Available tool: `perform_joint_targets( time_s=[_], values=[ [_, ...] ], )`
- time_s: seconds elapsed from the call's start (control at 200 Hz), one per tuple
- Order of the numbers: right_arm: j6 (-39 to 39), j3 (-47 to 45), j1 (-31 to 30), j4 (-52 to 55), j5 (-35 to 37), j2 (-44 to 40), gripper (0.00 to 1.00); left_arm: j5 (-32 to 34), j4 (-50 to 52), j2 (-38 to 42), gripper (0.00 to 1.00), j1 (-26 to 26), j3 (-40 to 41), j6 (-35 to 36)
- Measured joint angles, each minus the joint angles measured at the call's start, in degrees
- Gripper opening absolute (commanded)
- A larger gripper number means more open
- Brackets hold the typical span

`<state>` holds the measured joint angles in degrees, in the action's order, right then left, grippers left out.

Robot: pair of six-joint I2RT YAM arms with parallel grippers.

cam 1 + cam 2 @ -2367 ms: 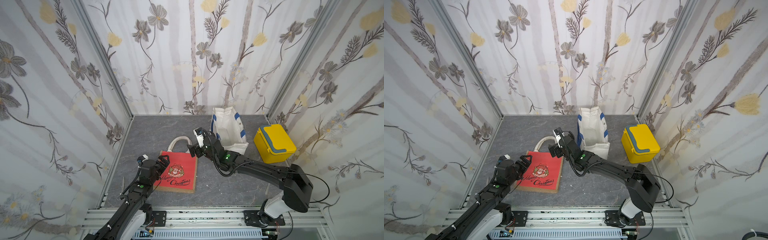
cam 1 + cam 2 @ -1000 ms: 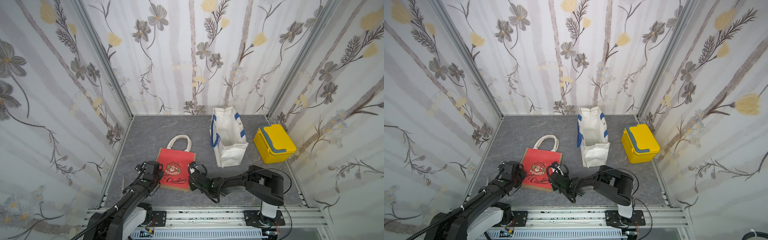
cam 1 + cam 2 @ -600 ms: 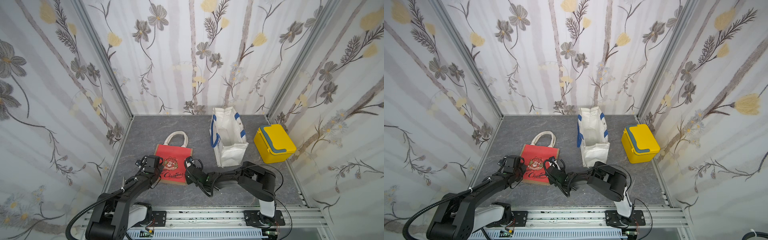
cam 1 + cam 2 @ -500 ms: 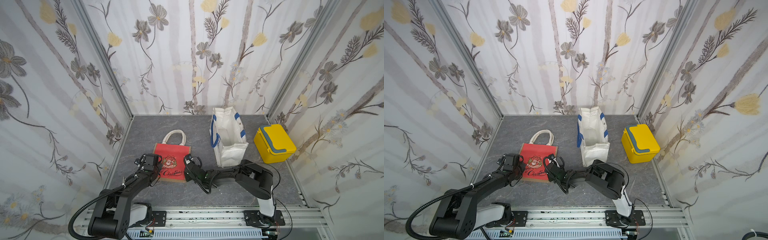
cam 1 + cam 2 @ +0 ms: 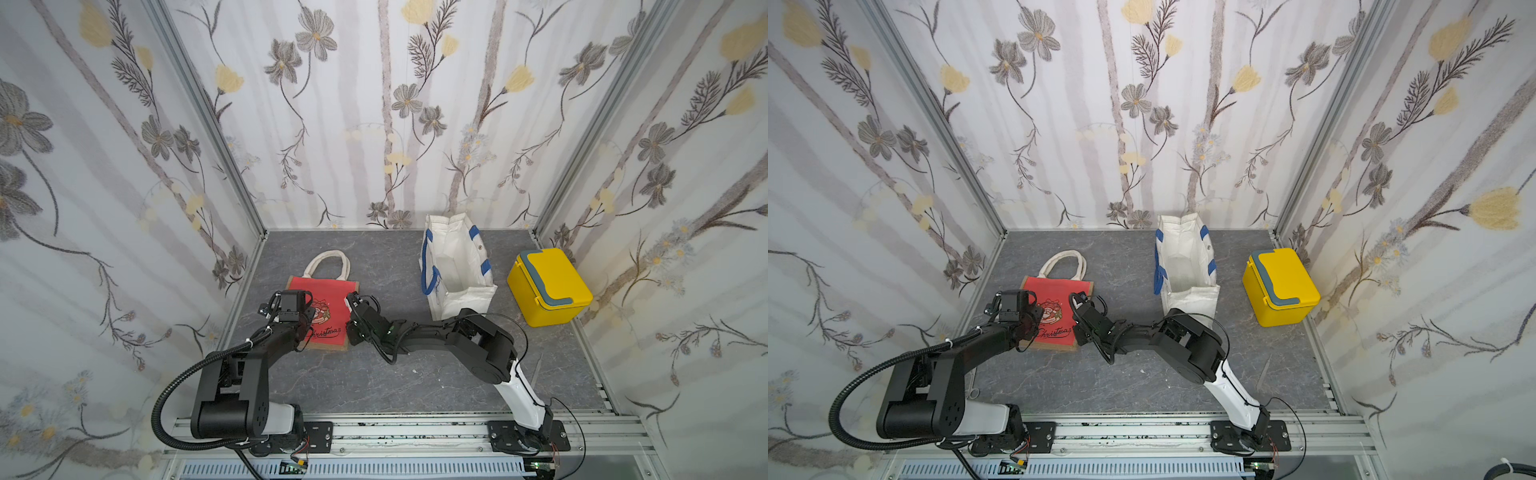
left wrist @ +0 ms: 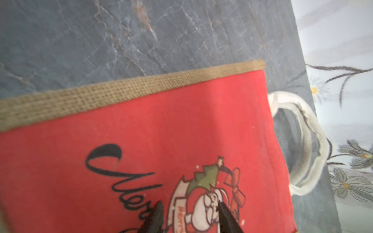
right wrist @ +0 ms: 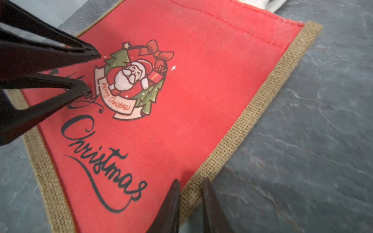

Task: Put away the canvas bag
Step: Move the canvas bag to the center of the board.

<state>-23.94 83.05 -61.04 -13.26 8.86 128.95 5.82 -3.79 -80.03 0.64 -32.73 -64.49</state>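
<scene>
Meeting at one red bag [image 5: 328, 293], two grippers [image 6: 189, 205] [image 7: 190, 183]

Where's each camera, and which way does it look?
Top views: high in front, looking down on left arm, right arm, red bag, white tote, yellow box.
Left wrist: on left arm, looking past left gripper at the bag.
Right wrist: on right arm, past right gripper, across the bag to left gripper.
Shared: all show the red bag.

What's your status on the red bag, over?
Left gripper open over red canvas bag. Right gripper narrow at its burlap edge, grip unclear. Bag flat on table; white tote, yellow box apart from it.
</scene>
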Motion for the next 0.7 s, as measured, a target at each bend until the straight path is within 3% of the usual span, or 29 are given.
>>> perform_joint_targets(
  time_s=[0.13,0.21,0.485,0.699],
  values=[
    [0.5,4.83,0.48,2.32,-1.51,2.43,0.25,0.09,0.31,1.97,0.71,-0.11,-1.66,0.46],
    [0.63,6.88,0.59,3.45,-2.4,3.5,0.25,-0.31,0.7,3.67,0.75,-0.11,-0.57,0.98],
    [0.63,12.44,0.61,4.39,-4.07,6.67,0.3,-6.27,-0.96,5.86,0.66,-1.14,6.36,1.11],
    [0.63,12.74,0.72,3.08,-4.35,6.62,0.48,-10.45,-7.93,1.16,0.57,-1.11,6.51,0.13]
  ],
)
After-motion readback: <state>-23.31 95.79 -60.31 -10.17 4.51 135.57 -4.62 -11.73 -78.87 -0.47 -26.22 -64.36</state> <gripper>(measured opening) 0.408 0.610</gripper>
